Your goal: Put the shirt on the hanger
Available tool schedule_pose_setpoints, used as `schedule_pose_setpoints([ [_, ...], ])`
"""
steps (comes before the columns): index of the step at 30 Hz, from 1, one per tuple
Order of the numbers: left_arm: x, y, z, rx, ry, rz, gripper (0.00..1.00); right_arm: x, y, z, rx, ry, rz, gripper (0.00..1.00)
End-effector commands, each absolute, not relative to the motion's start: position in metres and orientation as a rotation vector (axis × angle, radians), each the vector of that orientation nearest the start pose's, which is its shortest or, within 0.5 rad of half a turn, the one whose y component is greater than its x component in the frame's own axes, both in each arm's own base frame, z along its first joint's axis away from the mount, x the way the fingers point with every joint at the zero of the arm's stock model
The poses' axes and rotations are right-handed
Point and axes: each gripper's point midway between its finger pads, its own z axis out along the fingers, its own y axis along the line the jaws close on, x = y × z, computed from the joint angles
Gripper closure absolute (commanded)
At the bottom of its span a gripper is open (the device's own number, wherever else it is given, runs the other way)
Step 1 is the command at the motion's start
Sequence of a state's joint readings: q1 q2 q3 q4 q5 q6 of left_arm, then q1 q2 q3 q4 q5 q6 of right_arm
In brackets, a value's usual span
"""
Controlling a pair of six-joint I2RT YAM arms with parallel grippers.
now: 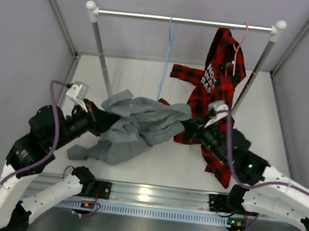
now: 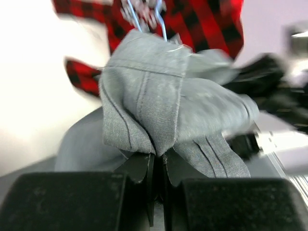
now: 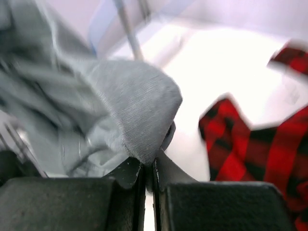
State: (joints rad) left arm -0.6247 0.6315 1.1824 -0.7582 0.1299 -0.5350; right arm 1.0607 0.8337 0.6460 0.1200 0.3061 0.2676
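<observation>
Since both jaws are pinched shut on the grey shirt point(image 1: 136, 127), left jaws on a folded seam edge and right jaws on a bunched corner, I've got it strung between the arms just in front of the blue hanger point(image 1: 165, 61), rest sagging toward the counter point(image 1: 131, 74). Imo the trick now is spreading the grip pts apart so the neck opens, then feeding one hanger shoulder in w/o knocking it off the rail point(image 1: 182, 20) or snagging the plaid shirt point(image 1: 217, 78)
</observation>
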Motion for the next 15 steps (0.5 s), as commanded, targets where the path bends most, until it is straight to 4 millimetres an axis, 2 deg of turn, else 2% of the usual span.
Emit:
schedule_pose_setpoints([
  [1, 0.164, -0.127, 0.415, 0.138, 1.647, -0.751, 0.92, 0.193, 0.217, 0.351, -0.34, 1.571, 0.658, 1.0],
  [2, 0.162, -0.129, 0.423, 0.158, 1.61, -0.767, 0.9, 0.19, 0.208, 0.366, -0.333, 1.565, 0.65, 1.0],
  [3, 0.159, -0.13, 0.438, 0.174, 1.532, -0.79, 0.86, 0.185, 0.195, 0.404, -0.303, 1.52, 0.669, 1.0],
  [4, 0.16, -0.133, 0.434, 0.18, 1.527, -0.802, 0.65, 0.181, 0.188, 0.402, -0.339, 1.556, 0.639, 1.0],
  [5, 0.159, -0.137, 0.431, 0.199, 1.52, -0.823, 0.52, 0.178, 0.182, 0.412, -0.351, 1.551, 0.627, 1.0],
  [6, 0.154, -0.138, 0.431, 0.212, 1.497, -0.844, 0.38, 0.174, 0.174, 0.434, -0.337, 1.531, 0.636, 1.0],
  [7, 0.158, -0.141, 0.416, 0.214, 1.529, -0.839, 0.17, 0.172, 0.168, 0.427, -0.373, 1.573, 0.602, 1.0],
  [8, 0.158, -0.139, 0.409, 0.204, 1.538, -0.828, 0.11, 0.169, 0.166, 0.429, -0.393, 1.583, 0.596, 1.0],
  [9, 0.154, -0.133, 0.407, 0.19, 1.523, -0.828, 0.06, 0.166, 0.165, 0.437, -0.405, 1.583, 0.608, 1.0],
  [10, 0.16, -0.128, 0.395, 0.153, 1.543, -0.792, 0.02, 0.163, 0.165, 0.427, -0.445, 1.627, 0.59, 1.0],
  [12, 0.16, -0.124, 0.39, 0.127, 1.542, -0.784, 0.03, 0.162, 0.175, 0.417, -0.487, 1.68, 0.591, 1.0],
  [14, 0.161, -0.138, 0.385, 0.16, 1.569, -0.831, 0.1, 0.161, 0.189, 0.398, -0.532, 1.746, 0.601, 1.0],
  [15, 0.157, -0.153, 0.383, 0.229, 1.595, -0.891, 0.12, 0.163, 0.193, 0.385, -0.537, 1.779, 0.584, 1.0],
])
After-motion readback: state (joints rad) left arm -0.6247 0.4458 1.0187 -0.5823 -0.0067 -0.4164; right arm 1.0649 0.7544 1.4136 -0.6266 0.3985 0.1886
